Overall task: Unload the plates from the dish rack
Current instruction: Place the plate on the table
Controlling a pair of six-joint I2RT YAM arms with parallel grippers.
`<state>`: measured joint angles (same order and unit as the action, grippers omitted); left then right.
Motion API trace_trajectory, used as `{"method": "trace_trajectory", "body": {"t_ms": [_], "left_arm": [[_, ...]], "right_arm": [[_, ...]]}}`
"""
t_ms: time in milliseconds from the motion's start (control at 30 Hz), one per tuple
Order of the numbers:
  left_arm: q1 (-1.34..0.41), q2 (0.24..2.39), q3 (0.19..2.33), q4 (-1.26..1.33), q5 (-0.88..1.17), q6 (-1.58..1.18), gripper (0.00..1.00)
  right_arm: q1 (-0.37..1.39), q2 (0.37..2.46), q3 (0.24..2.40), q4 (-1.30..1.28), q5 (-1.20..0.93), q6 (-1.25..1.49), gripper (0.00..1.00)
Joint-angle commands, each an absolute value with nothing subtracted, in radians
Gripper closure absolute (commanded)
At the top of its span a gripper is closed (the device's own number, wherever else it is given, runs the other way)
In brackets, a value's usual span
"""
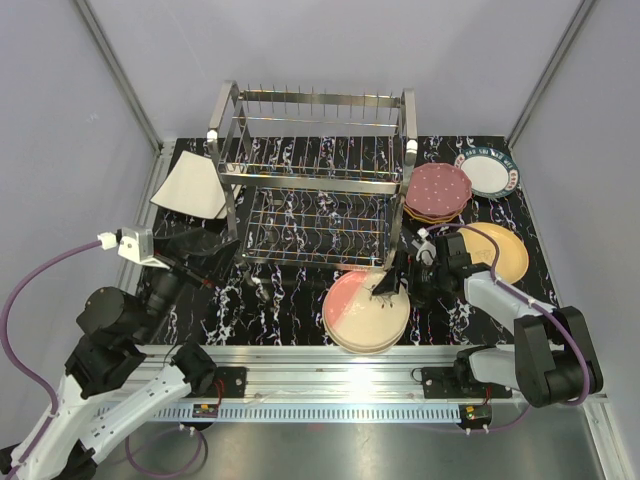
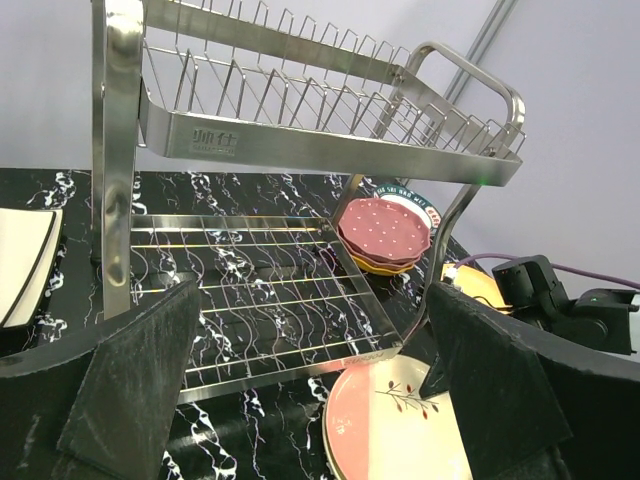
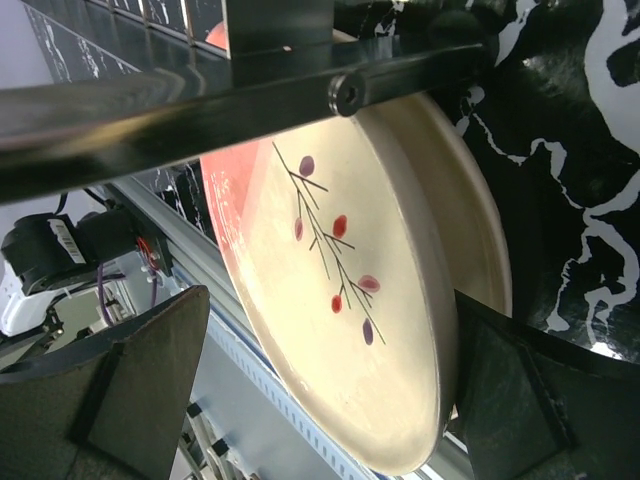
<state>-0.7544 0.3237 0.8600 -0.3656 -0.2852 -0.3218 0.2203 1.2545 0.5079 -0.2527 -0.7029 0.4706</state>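
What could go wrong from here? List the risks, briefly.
1. The open right gripper has the rim of the pink-and-cream plate between its fingers. A careless pull-back could drag it off its stack toward the near edge of the table.
2. The open left gripper hangs close to a post of the dish rack and the squarish white plates. A swing could knock either.

Item count, surface and rack
1 dish rack (image 1: 300, 181), upper centre. Plates in 5 groups: pink-and-cream stack (image 1: 360, 312), lower centre, several deep, number unreadable; maroon dotted stack (image 1: 437, 187), upper right, likewise; 1 teal-rimmed plate (image 1: 490, 170), far upper right; 1 tan plate (image 1: 500, 250), right; 2 stacked squarish white plates (image 1: 190, 187), upper left. 2 arms: left end effector (image 2: 315, 330), right end effector (image 3: 330, 320).
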Motion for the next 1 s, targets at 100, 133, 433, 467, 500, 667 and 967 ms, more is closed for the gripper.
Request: {"method": "trace_trajectory", "body": {"t_ms": [100, 133, 433, 467, 500, 667, 967], "left_arm": [[-0.752, 0.331, 0.857, -0.314, -0.299, -0.333, 0.01], [-0.753, 0.328, 0.856, -0.318, -0.299, -0.333, 0.01], [-0.752, 0.302, 0.844, -0.328, -0.299, -0.345, 0.01], [-0.752, 0.298, 0.845, -0.330, -0.301, -0.345, 0.01], [-0.753, 0.298, 0.844, -0.328, -0.301, -0.345, 0.01], [-0.753, 0.296, 0.836, -0.325, -0.304, -0.339, 0.01], [-0.753, 0.298, 0.839, -0.350, -0.324, -0.324, 0.01]], "right_arm": [[0.232, 1.247, 0.575, -0.314, -0.670, 0.408, 0.00], [0.232, 1.247, 0.578, -0.330, -0.661, 0.403, 0.00], [0.232, 1.261, 0.664, -0.512, -0.557, 0.405, 0.00], [0.232, 1.258, 0.676, -0.544, -0.555, 0.400, 0.00], [0.233, 1.249, 0.681, -0.557, -0.548, 0.391, 0.00], [0.232, 1.230, 0.715, -0.626, -0.489, 0.396, 0.00], [0.230, 1.166, 0.794, -0.664, -0.371, 0.301, 0.00]]}}
